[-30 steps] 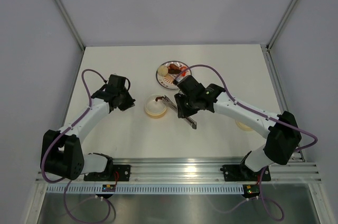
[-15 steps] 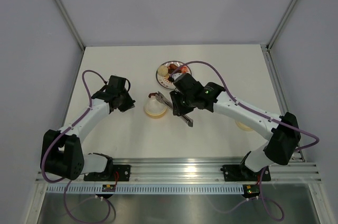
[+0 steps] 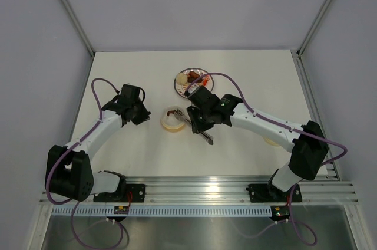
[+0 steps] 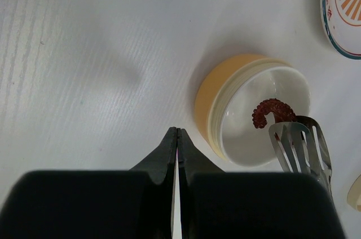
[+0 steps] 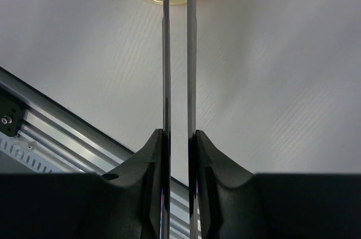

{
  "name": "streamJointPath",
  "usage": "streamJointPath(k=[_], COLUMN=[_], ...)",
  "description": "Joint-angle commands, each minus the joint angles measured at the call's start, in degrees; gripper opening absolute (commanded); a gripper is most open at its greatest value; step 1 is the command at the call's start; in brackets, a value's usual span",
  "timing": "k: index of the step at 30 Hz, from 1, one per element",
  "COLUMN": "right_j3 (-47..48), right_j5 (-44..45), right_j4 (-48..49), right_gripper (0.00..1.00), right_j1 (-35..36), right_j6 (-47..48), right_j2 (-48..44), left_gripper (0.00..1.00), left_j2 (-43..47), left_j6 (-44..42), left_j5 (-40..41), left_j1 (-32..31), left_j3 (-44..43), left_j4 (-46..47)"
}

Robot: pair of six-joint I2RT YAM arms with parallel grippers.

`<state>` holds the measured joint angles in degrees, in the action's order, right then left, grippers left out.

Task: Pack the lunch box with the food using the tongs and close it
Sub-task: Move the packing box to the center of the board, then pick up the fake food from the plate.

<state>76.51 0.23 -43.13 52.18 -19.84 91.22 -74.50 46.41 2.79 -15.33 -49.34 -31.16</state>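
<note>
Carried leftward since a second ago: the right claw [image 3: 197, 125] and the tongs [image 3: 206, 138] in it, tips then at the right rim of the lunch box [image 3: 171, 124], now out over its hollow. Left arm in the same place as a second ago.

Right claw clamped on the tongs, one black finger [image 5: 149, 160] outside each silver arm, the two arms squeezed almost parallel with a thin gap between. In the left wrist view, slotted tong heads [image 4: 299, 143] over the tub's rim, a curled brown piece of food [image 4: 269, 110] touching their tips, inside the rim. Pinched or already lying in the tub: cannot tell.

Lunch box upright and open on the white bench [image 3: 129, 73], between the two claws, just in front of the red-and-white plate [image 3: 178, 85]. On the plate, a pale round slice [image 3: 182, 77] and red-orange bits [image 3: 202, 76], partly hidden by the right arm.

Left claw [image 3: 143, 117] pressed fully together, holding nothing, hovering to the left of the tub, tips aimed at it, clearly apart from it.

Cream lid [image 3: 271, 142] well to the right on the bench, half under the right forearm
</note>
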Motion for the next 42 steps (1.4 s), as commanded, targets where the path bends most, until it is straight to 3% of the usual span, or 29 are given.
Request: streamJointPath(k=[1, 4, 13, 21, 26, 27, 31, 38, 42], right_j3=[0.2, 0.4, 0.5, 1.1, 2.2, 2.9, 5.1, 12.5, 15.9], right_j5=[1.0, 0.9, 0.9, 1.0, 2.4, 3.1, 5.7, 11.6, 10.6], right_j4=[1.9, 1.8, 1.8, 1.7, 1.7, 1.8, 2.9, 0.3, 0.0], right_gripper=[0.24, 0.35, 0.46, 0.47, 0.36, 0.28, 0.16, 0.15, 0.16], right_j1=[0.4, 0.5, 0.5, 0.5, 0.5, 0.5, 0.5, -0.3, -4.2], right_j6=[-0.6, -0.7, -0.9, -0.8, -0.6, -0.6, 0.2, 3.2, 4.1], right_j2=[-0.8, -0.9, -1.3, -2.0, -3.3, -3.5, -4.4, -2.0, -1.7], left_gripper=[0.00, 0.00, 0.00, 0.00, 0.00, 0.00, 0.00, 0.00, 0.00], left_j2=[1.5, 1.7, 1.6, 1.8, 2.0, 2.0, 2.2, 3.0, 3.4], left_j6=[-0.7, -0.6, -0.6, -0.7, -0.7, -0.7, -0.7, -1.0, -1.3], left_j5=[0.0, 0.1, 0.1, 0.1, 0.3, 0.3, 0.3, -0.3, -0.4], left_j1=[0.0, 0.0, 0.0, 0.0, -0.1, -0.1, 0.0, 0.0, 0.0], left_j3=[0.0, 0.1, 0.2, 0.1, 0.3, 0.3, 0.3, 0.5, 0.4], left_j4=[0.8, 1.0, 1.0, 0.9, 0.7, 0.7, 0.7, 0.7, 0.6])
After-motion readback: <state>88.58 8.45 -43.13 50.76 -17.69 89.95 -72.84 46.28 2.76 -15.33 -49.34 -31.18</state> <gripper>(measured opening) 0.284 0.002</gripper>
